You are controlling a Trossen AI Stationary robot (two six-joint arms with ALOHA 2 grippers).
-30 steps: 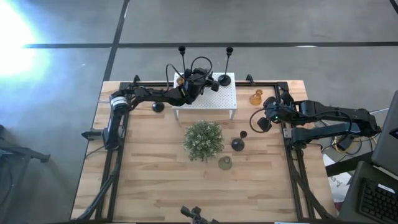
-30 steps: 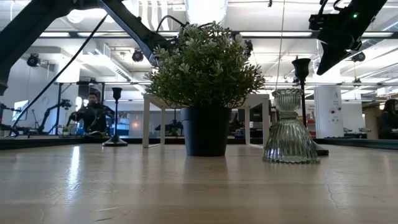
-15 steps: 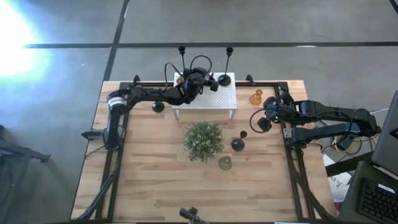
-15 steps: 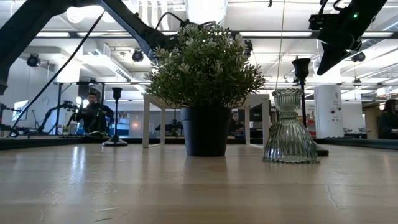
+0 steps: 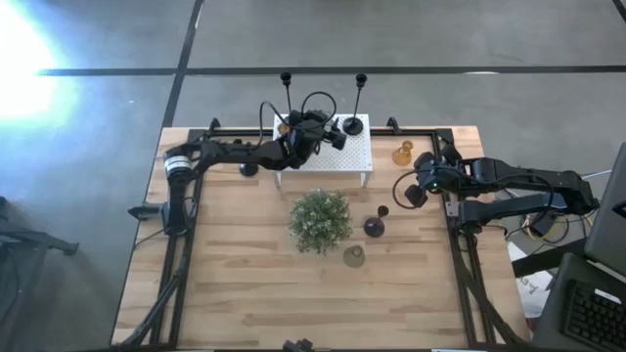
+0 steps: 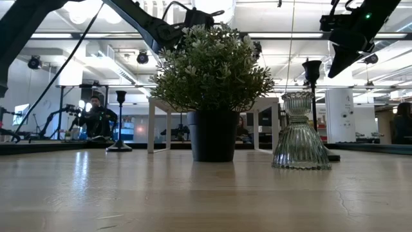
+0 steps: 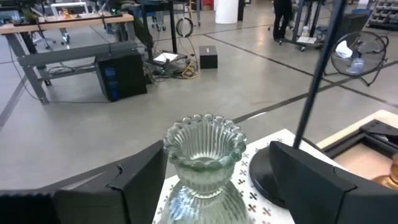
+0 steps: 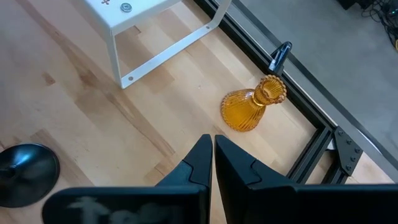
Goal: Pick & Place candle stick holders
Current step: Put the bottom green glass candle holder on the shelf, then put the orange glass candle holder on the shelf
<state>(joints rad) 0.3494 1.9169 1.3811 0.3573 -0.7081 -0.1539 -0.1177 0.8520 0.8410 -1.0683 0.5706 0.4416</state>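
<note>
From above, we see the left claw (image 5: 315,125) over the white stand (image 5: 354,156) at the table's far edge, where a clear glass holder sits too hidden under the arm to mark. The right claw (image 5: 415,189) waits at the table's right side, near the amber holder (image 5: 402,153). A tall black stem (image 5: 359,103) stands on the stand's far corner.

At table height, we see a second clear ribbed holder (image 6: 300,132) standing just beside the potted plant (image 6: 213,90), neck up.

Past the left wrist, the clear glass holder (image 7: 204,160) stands upright on the stand, its scalloped mouth facing up and its long axis vertical. The left claw's fingers (image 7: 138,180) are spread wide on either side, not gripping it. We judge this the release step; the next move calls for a straight lift clear of the rim.

Past the right wrist, the right claw's fingers are clenched on nothing, and the amber holder stands upright on the wood, neck up.
</note>
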